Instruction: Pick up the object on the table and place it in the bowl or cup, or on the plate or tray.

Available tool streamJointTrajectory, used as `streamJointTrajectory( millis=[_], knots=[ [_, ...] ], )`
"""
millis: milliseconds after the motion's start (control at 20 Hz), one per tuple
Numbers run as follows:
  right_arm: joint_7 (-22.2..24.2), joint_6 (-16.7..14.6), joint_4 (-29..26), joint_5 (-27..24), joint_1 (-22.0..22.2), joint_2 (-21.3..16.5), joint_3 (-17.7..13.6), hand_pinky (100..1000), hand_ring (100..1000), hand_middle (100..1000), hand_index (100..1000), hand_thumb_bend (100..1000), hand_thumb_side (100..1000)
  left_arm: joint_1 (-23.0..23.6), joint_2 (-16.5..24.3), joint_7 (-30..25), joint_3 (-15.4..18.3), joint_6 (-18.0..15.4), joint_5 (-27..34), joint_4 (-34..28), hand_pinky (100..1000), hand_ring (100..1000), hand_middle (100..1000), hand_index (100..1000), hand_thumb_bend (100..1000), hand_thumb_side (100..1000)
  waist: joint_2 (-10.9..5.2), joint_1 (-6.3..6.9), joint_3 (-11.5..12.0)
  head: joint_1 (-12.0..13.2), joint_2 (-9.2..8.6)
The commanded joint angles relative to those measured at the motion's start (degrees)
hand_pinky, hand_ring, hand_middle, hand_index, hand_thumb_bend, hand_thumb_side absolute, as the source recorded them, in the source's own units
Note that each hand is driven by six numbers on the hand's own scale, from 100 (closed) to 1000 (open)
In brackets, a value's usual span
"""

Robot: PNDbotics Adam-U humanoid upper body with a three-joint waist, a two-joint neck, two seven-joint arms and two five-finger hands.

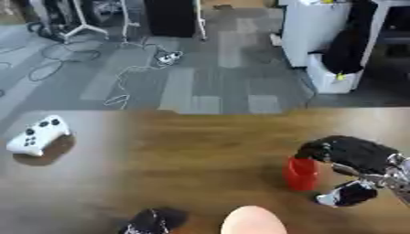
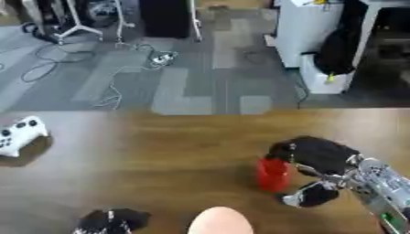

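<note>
I have the red cup (image 1: 301, 173) standing upright on the wooden table (image 1: 200, 155), toward its right edge and roughly midway between the far and near edges. My right hand (image 1: 352, 157) is reaching over it from the right: the fingers curl over the rim and far side, the thumb stands apart, low and to the right of the cup, so the hand is not yet clamped on the cup. My left hand (image 1: 152, 221) sits at the near edge, left of centre; only its dark top shows, and I cannot tell whether its fingers are apart or together. Just right of it, at the near edge, a pale rounded shape (image 1: 252, 221) pokes into view; I cannot say what it is. A white game controller (image 1: 36, 135) lies well apart, near the far-left corner. I see no bowl, plate or tray anywhere on the table, and that is my chief worry: I may carry the cup with nowhere to set it. My fingers are also high by the rim, so the cup could tip or slide out as I lift, and a low swing leftward could knock the pale shape.
</note>
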Motion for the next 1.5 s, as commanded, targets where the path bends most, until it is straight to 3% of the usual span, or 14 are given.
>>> streamJointTrajectory(
  millis=[50,650,1500],
  knots=[
    [-1.35,0.2,0.86,1.12,-1.41,-0.55,-0.73,817,848,862,919,482,598,-0.49,-0.41,-0.3,0.0,-0.22,0.38,-1.39,847,826,633,742,192,1000,-0.6,-0.02,0.21,-0.91,-1.38],
    [-1.77,-0.26,2.14,3.64,-2.72,-1.09,-0.75,808,845,856,916,476,588,-0.53,-0.66,-1.07,-0.23,-0.3,0.41,-1.47,848,828,631,742,189,1000,0.37,-0.21,1.35,-1.94,-4.57],
    [-1.35,-0.97,2.29,4.79,-3.29,-0.8,0.05,800,828,842,916,475,565,-1.24,-0.79,-1.77,-0.35,-0.35,0.37,-1.87,848,833,628,741,187,1000,2.04,-0.44,3.29,-2.61,-5.75]
  ],
)
